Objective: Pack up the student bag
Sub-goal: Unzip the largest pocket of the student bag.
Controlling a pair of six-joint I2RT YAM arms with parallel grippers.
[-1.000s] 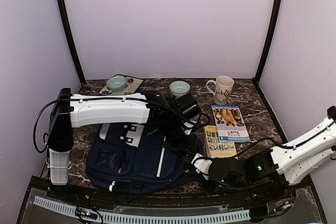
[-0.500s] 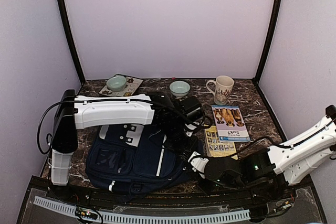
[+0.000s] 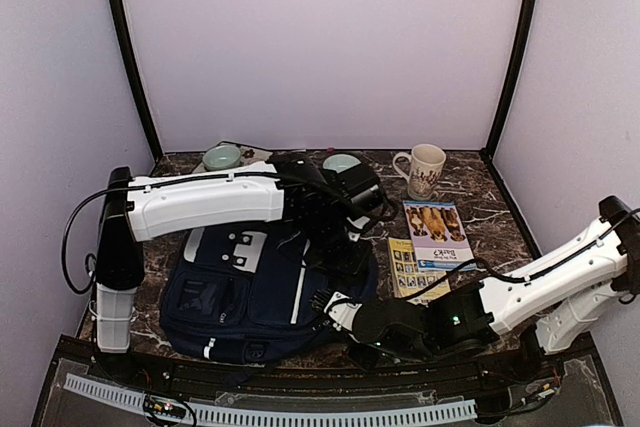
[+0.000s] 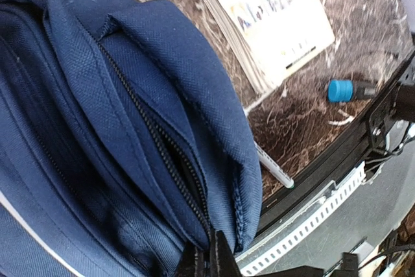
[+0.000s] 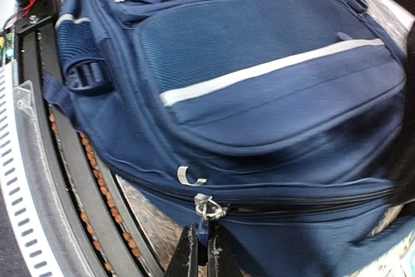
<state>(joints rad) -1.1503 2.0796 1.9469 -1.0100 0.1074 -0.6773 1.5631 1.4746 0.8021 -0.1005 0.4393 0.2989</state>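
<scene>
One student bag [image 3: 250,297] lies flat beneath both pincers. The right gripper [image 5: 202,254] is pinched narrow on the bag's zipper pull [image 5: 207,209], just ahead of its fingertips. The left gripper [image 4: 209,259] is nipped tight on the bag's fabric lip. Two booklets [image 3: 437,232] lie to the left gripper's right, and two bowls [image 3: 222,157] and one mug [image 3: 424,169] stand beyond it.
</scene>
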